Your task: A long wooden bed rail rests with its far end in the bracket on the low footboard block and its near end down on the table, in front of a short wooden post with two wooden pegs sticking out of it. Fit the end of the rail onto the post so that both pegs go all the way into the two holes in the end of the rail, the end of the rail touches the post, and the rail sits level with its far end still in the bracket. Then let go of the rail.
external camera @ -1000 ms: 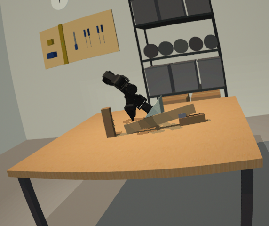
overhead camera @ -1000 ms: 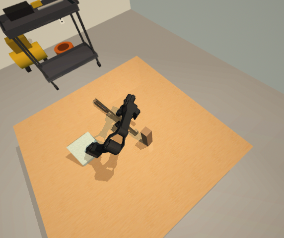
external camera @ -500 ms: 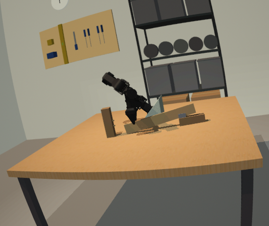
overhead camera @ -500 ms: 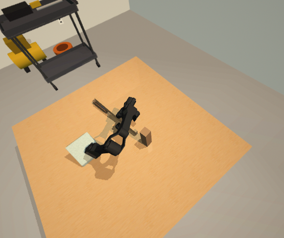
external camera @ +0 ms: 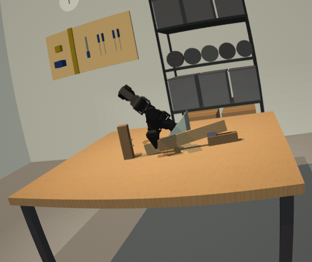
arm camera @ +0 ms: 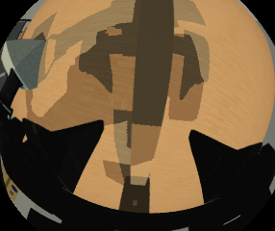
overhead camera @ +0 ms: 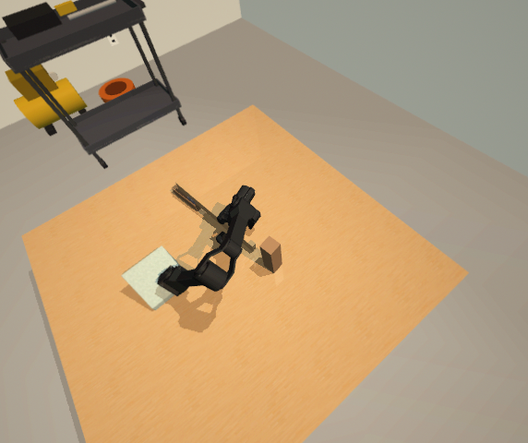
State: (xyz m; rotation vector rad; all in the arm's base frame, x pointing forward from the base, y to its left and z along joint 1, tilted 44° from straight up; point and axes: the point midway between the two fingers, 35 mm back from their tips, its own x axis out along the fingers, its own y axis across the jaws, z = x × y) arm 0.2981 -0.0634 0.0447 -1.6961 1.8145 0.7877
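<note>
- Behind the counter (overhead camera: 302,333) (external camera: 161,174) (arm camera: 243,87), against a pale wall, a tool board (external camera: 108,39) and metal shelving (external camera: 201,24).
- Spread wide, jaws (external camera: 155,142) released, with nothing gripped; low around the wooden bed rail (overhead camera: 211,215) (external camera: 197,132) (arm camera: 154,58), contact impossible to tell.
- Sloping down from the footboard block (external camera: 223,138) to the counter, near end apart from the upright wooden post (overhead camera: 270,255) (external camera: 125,142) (arm camera: 135,192) and its pegs (external camera: 132,142).
- On the shelving, grey bins (external camera: 183,93), contents hidden.
</note>
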